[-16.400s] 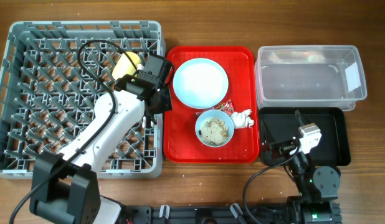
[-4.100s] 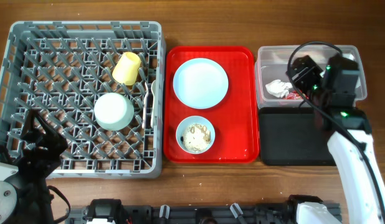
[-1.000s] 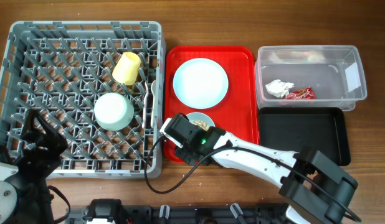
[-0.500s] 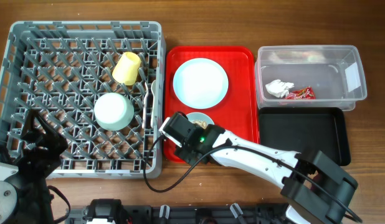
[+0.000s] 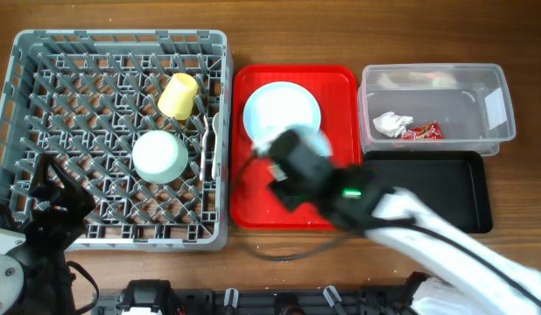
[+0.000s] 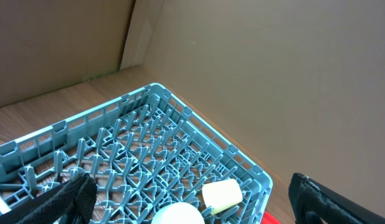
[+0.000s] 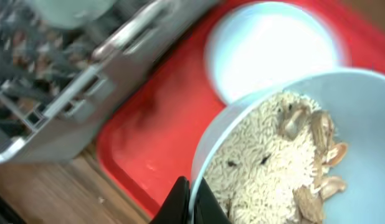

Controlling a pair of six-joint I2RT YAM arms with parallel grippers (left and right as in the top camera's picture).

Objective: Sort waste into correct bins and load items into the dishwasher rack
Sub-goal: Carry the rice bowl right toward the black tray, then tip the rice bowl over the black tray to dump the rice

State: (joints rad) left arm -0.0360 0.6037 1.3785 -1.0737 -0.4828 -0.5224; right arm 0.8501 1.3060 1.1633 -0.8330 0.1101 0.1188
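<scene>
Wooden counter (image 5: 279,35) carries the rack (image 5: 25,52) and the red tray (image 5: 253,210). Half a second ago the right tool (image 7: 191,199) sat low at the bowl (image 7: 361,118) on the tray's near end. Now its arm is a blur, swung up and to the right, and the bowl is off the tray. That tool is clamped on the bowl's rim, rice (image 7: 261,168) inside, above the tray beside the plate (image 7: 273,43). The left tool (image 6: 191,186) hangs spread wide and empty at the rack's near left corner.

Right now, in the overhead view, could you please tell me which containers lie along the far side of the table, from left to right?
grey dishwasher rack → red serving tray → clear plastic tub
</scene>
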